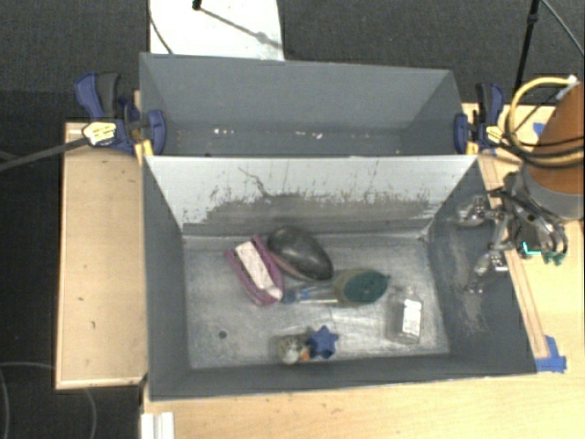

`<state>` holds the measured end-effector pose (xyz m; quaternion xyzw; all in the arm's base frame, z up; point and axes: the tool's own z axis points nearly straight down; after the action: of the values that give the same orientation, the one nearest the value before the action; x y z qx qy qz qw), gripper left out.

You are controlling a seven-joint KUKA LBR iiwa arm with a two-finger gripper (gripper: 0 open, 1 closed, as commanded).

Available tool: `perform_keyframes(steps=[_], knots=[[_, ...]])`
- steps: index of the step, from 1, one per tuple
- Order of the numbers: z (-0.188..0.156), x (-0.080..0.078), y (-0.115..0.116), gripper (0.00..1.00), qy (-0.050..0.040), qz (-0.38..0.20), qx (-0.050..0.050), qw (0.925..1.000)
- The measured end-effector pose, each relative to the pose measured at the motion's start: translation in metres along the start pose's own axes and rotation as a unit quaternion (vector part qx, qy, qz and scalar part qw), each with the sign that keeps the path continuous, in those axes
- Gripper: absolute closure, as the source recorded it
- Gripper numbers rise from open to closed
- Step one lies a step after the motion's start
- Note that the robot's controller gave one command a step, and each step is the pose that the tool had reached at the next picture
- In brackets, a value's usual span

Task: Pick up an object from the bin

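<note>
Grey bin [302,186], pincer [478,280] by right wall [445,254]

Wrist wearing rounded orange cover [565,149]; yellow cables [523,108] looping beside it; gripper [482,274] showing silvery metal, small teal part [551,256] glinting on its body.

A robotics lab: the arm's gripper [487,262] hangs at the right edge of a grey metal bin [302,218]. The bin sits on a wooden bench [101,263], with dark carpet [366,16] beyond, a loose cable [46,151] far left and a stand pole [528,26] behind.
</note>
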<state>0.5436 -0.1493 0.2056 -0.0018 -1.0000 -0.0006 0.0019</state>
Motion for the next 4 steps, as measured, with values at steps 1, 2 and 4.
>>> perform_keyframes(steps=[1, 2, 4], knots=[[0.117, -0.018, 0.069, 0.0, 0.0018, -0.182, 0.004, 0.9833], [0.126, -0.009, 0.082, 0.0, -0.0045, -0.195, 0.002, 0.9807], [0.129, -0.01, 0.131, 1.0, -0.0051, -0.101, 0.001, 0.9949]])
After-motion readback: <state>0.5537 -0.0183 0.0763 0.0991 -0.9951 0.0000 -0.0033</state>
